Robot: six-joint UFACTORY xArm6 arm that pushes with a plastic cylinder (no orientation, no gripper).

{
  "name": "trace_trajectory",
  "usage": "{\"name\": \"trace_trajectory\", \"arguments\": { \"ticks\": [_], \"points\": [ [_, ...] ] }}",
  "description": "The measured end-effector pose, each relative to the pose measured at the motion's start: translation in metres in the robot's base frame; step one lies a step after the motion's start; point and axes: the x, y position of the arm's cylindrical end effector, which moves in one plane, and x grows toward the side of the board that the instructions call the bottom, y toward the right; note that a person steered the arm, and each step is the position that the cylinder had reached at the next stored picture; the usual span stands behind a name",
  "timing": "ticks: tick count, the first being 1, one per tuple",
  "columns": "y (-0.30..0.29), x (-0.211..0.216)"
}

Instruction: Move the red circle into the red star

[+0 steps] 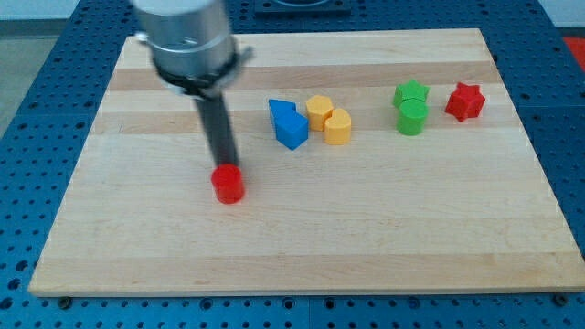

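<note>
On blue pegboard (55,37) — wooden board (366,228)

A pale wooden board (366,238) is laid on a blue perforated table (37,64). To the view's right of the rod's lower end and slightly nearer the view's top, two blue blocks (290,123), shapes unclear, are seen touching. Just beyond them, two yellow blocks (329,120) are set touching each other. Further to the view's right, well apart from the rod, a green star (411,92) and a green cylinder (412,117) are pressed together
</note>
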Motion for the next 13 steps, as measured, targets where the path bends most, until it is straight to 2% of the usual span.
{"name": "trace_trajectory", "arguments": {
  "ticks": [1,2,3,4,5,6,7,8,9,10,11,13],
  "points": [
    [0.025,0.008],
    [-0.018,-0.01],
    [-0.071,-0.004],
    [-0.098,0.044],
    [-0.061,0.048],
    [-0.01,0.023],
    [0.056,0.018],
    [0.085,0.018],
    [0.049,0.021],
    [0.036,0.058],
    [0.072,0.073],
    [0.167,0.024]
  ]
}}
